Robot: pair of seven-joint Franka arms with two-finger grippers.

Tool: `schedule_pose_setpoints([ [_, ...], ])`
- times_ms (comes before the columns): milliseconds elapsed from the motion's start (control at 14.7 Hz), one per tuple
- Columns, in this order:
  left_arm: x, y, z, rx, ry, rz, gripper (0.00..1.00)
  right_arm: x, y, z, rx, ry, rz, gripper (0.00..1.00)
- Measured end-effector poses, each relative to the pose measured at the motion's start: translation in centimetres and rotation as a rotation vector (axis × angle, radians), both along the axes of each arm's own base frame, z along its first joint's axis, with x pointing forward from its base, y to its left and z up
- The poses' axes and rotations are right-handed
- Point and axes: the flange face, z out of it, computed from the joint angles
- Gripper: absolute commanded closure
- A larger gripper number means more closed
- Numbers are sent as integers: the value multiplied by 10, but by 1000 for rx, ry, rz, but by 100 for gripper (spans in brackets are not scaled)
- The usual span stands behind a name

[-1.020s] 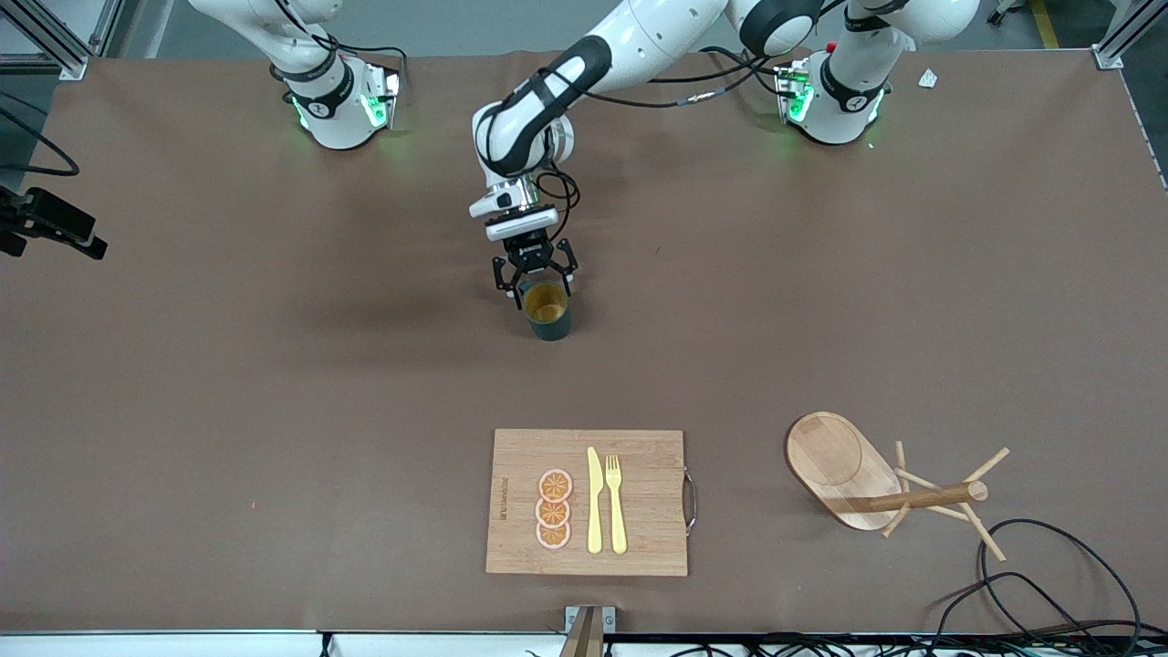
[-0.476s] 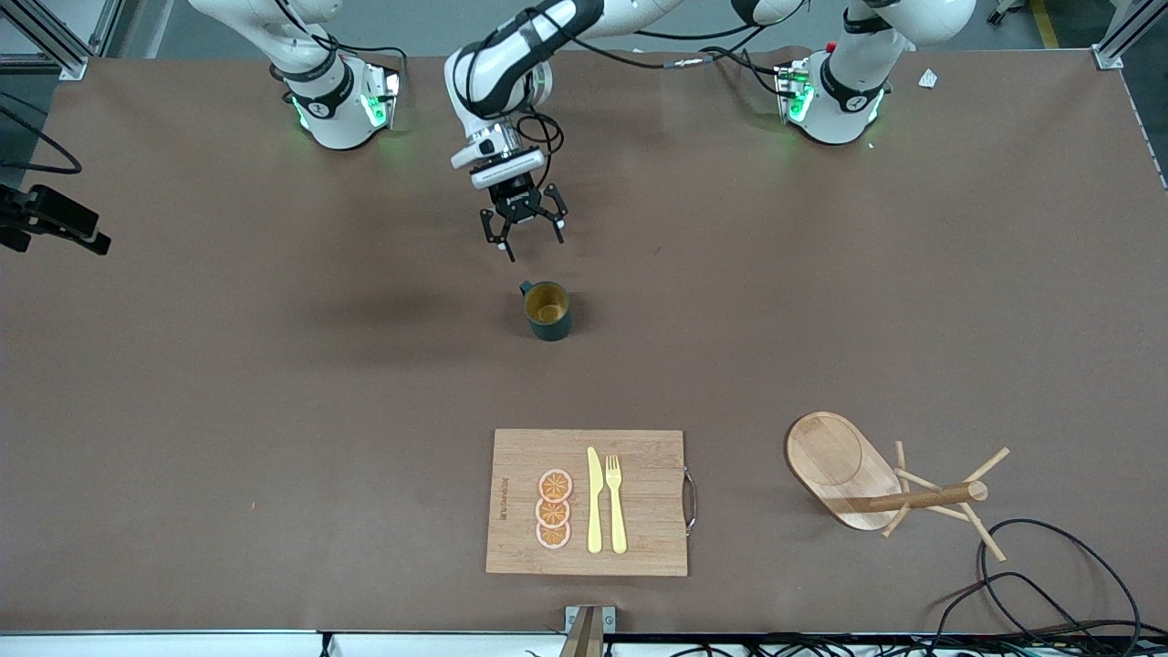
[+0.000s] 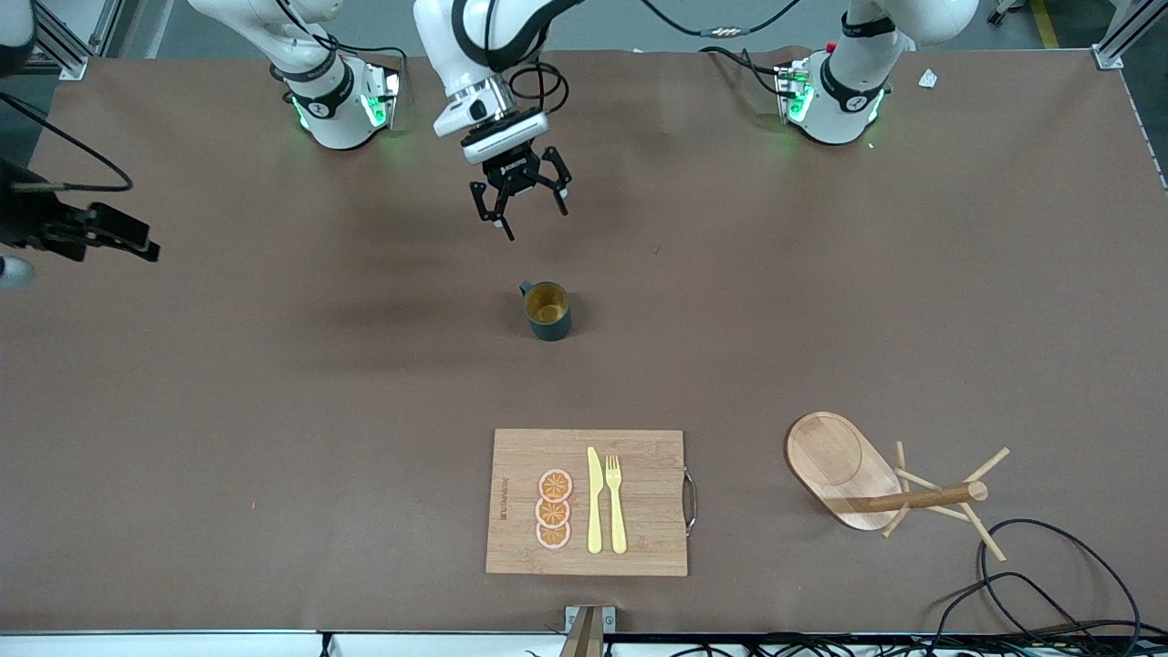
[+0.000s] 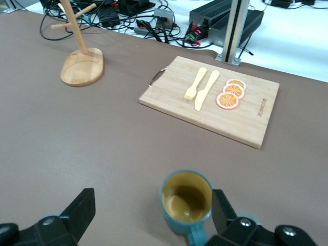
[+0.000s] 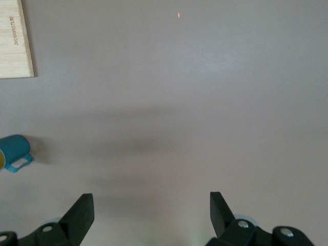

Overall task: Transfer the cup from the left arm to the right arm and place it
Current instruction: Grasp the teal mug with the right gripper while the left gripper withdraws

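Observation:
The cup, dark teal with a mustard-brown inside, stands upright on the brown table near its middle, handle toward the robots' bases. Nothing holds it. My left gripper hangs open and empty in the air over bare table between the cup and the bases. In the left wrist view the cup shows below and between the spread fingers, close to one of them. My right gripper is open and empty, high over the right arm's end of the table; its view catches the cup at the edge.
A wooden cutting board with a yellow knife, a fork and orange slices lies nearer the front camera than the cup. A wooden mug tree stands toward the left arm's end. Cables trail beside it.
My left gripper, open around the cup a second ago, has lifted off and drawn back toward the bases. The cup stays put. My right gripper has come in over the table's end.

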Motion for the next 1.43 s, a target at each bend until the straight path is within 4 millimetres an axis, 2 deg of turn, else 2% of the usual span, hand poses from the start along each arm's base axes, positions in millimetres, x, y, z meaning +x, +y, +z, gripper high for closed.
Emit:
schedule_pose_setpoints([
  [136,20,21,49,-3,56,23,1,2,26,-30,-3,20,-20,0],
  [272,57,52,91,5,111,23,1,-1,61,-54,-11,43,-23,0],
  [340,79,68,103,22,131,18,1,-2,78,-63,-14,42,-27,0],
  [476,126,104,117,73,172,7,1,-7,117,-88,-21,26,-49,0],
  [680,190,163,135,116,252,0,1,-21,193,-129,-39,28,-111,0],
  [952,249,241,169,57,358,-35,0,-38,301,-182,-52,26,-245,0],
  [1088,275,279,180,11,402,-62,0,-41,353,-205,-28,48,-343,0],
  [1224,306,329,185,-46,472,-103,0,-41,404,-227,-25,51,-430,0],
  [1429,348,422,185,-110,582,-193,0,-39,465,-265,-38,61,-513,0],
])
